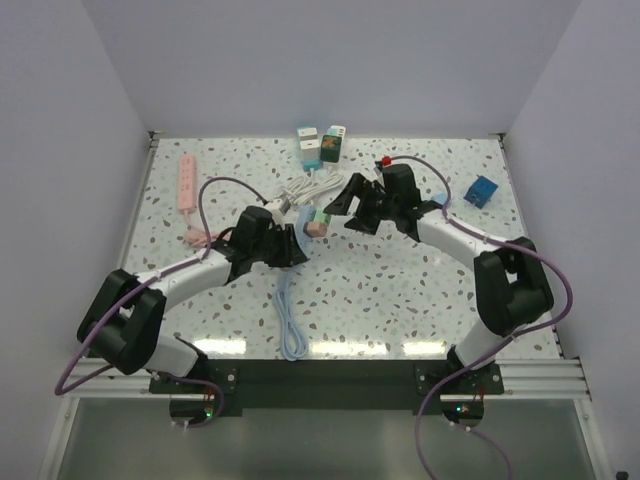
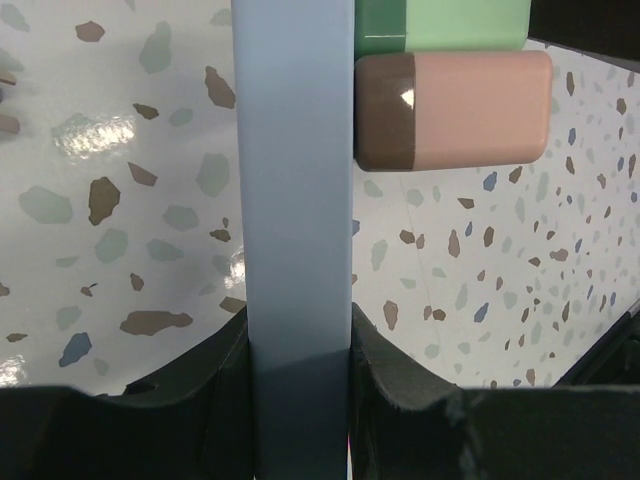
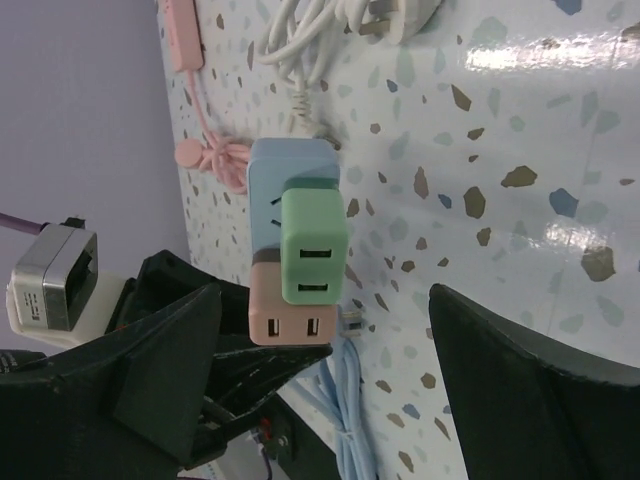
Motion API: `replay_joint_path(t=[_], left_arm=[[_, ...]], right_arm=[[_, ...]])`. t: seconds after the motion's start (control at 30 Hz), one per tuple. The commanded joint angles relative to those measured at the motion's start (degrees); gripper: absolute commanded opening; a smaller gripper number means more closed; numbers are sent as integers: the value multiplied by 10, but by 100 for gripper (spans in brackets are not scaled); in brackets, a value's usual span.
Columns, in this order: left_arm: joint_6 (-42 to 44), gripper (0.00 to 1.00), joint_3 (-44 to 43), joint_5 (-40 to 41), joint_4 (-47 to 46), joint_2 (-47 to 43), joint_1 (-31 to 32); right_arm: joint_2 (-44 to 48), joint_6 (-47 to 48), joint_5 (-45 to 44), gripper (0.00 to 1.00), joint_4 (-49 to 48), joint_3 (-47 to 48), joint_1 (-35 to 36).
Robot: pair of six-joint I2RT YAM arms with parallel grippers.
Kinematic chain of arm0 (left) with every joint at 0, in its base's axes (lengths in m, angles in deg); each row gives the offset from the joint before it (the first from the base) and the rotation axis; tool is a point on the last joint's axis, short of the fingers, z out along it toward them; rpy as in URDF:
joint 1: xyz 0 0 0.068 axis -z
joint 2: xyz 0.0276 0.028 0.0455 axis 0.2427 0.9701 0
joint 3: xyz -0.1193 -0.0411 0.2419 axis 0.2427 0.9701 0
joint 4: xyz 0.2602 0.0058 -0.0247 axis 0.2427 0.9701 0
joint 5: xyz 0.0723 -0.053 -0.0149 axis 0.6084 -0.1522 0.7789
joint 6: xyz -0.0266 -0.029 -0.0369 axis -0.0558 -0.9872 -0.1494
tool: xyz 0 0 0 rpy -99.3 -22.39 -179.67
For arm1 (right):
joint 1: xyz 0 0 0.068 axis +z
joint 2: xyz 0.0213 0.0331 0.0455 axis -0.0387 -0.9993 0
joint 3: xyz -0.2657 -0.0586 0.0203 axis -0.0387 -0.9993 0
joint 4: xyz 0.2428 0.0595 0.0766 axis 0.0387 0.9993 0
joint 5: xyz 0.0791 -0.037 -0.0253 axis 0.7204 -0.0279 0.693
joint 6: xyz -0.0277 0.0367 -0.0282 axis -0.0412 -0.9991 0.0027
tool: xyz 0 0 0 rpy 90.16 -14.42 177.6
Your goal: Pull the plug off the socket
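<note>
A light blue socket block (image 2: 295,200) is clamped between the fingers of my left gripper (image 2: 298,345). It stands on edge just above the table. A green plug (image 2: 440,25) and a pink plug with a brown base (image 2: 470,108) stick out of its side. In the right wrist view the socket (image 3: 290,170) carries the green plug (image 3: 313,247) and the pink plug (image 3: 290,313). My right gripper (image 3: 330,370) is open wide, close in front of the plugs and touching neither. From above, the left gripper (image 1: 285,245) and the right gripper (image 1: 350,205) flank the plugs (image 1: 315,224).
A pink power strip (image 1: 186,180) lies at the far left, its cord tied in a bundle (image 3: 215,157). A white cable coil (image 1: 305,188) and two chargers (image 1: 320,145) lie behind the socket. A blue box (image 1: 481,190) sits at the right. A light blue cable (image 1: 291,320) trails toward the near edge.
</note>
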Motion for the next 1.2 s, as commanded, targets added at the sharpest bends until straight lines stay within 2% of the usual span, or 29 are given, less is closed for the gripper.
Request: replay_joint_path(t=[0.0,0.2,0.23,0.3,0.33,0.37,0.43,0.47,0.53,0.57,0.6,0.63,0.77,0.97,1.17], left_arm=[[-27,0,2,-39,-38,0,18],[-35,0,-8,-40,-41,5,30],[-35,0,-10,-41,-42,3,31],[-39,0,-12,-45,-44,1,32],[-39,0,-15,-45,-44,0,33],[-40,0,-15,-45,-44,-1,34],[-41,0,-16,-46,-46,-6,34],[-41,0,-16,-50,-51,-8,34],[-40,0,-17,-52,-55,-11,34],[-37,8,-18,-51,-58,-11,34],[-35,18,-21,-49,-58,-9,35],[-32,34,-26,-47,-57,-7,34],[-10,53,-42,-37,-55,14,34],[15,58,-63,-39,-61,61,34],[31,53,-75,-41,-74,78,34]], right_arm=[[-21,-36,14,87,-63,10,15],[-56,-36,-34,81,-55,39,32],[-60,-36,-38,73,-56,49,33],[-69,-35,-43,65,-59,56,34],[-73,-35,-45,59,-60,61,36],[-77,-36,-45,44,-60,63,37],[-81,-34,-45,32,-61,67,39],[-83,-32,-40,18,-62,67,39],[-84,-31,-33,3,-63,66,41],[-84,-30,-30,0,-63,65,41],[-84,-29,-22,0,-64,63,41],[-82,-28,-16,0,-65,60,41],[-77,-25,17,0,-69,54,41],[-86,-40,85,0,-80,62,41],[-89,-13,108,0,-43,82,44]])
